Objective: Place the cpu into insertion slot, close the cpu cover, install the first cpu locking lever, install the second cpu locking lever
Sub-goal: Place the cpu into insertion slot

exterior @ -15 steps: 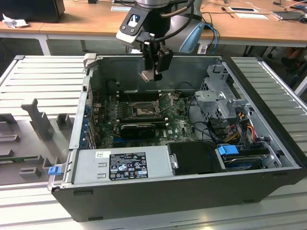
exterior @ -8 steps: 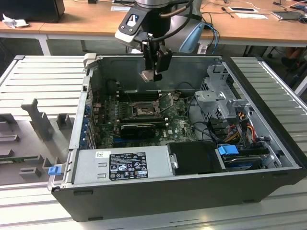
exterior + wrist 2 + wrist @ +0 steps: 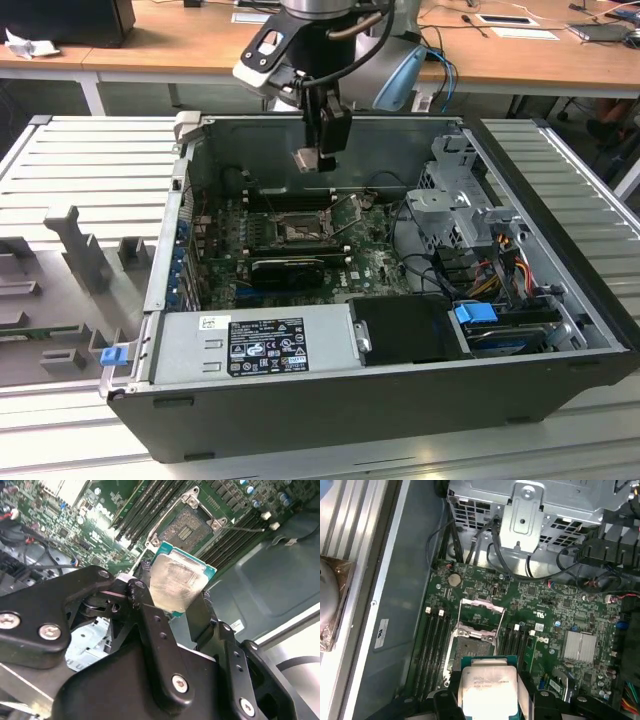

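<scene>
The cpu is in the air above the insertion slot, silvery top facing the camera in both wrist views. It is clamped by two opposite edges between the black fingers of the pincer. The pincer is closed only as far as the chip's width and holds nothing else.

In the exterior view the cpu hangs well above the insertion slot, up near the rim of the open computer case. The slot is bare, its dark contact field showing, and the cpu cover is swung up off it. Long black memory slots run on either side of the insertion slot on the green motherboard. The case lies on a ribbed grey bench.

I judge the first step to be in hand: the chip is carried but not yet seated. Seating it calls for squaring its edges with the slot frame, a level descent clear of the raised cover, and release only once it lies flat.
</scene>
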Robot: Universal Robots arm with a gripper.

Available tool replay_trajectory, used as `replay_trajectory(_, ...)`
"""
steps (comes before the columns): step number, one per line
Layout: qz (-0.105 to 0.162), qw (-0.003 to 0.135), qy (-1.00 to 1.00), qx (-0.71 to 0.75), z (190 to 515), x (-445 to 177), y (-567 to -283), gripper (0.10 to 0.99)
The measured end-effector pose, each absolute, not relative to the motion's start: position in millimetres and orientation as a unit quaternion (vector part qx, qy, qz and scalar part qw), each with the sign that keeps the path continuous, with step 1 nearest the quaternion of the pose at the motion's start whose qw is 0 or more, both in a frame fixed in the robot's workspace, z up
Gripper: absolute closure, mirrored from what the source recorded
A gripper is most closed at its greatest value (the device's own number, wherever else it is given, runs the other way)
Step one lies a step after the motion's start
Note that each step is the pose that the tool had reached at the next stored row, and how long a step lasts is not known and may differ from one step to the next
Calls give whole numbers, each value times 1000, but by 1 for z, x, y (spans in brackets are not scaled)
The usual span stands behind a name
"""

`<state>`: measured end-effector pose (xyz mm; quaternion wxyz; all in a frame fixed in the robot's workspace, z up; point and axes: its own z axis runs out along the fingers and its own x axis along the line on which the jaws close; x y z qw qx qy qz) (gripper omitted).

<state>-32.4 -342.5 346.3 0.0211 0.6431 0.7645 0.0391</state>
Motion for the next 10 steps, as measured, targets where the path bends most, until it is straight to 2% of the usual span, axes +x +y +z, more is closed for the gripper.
replay_trajectory(10,39,22,751,659,340,-32,-342,557)
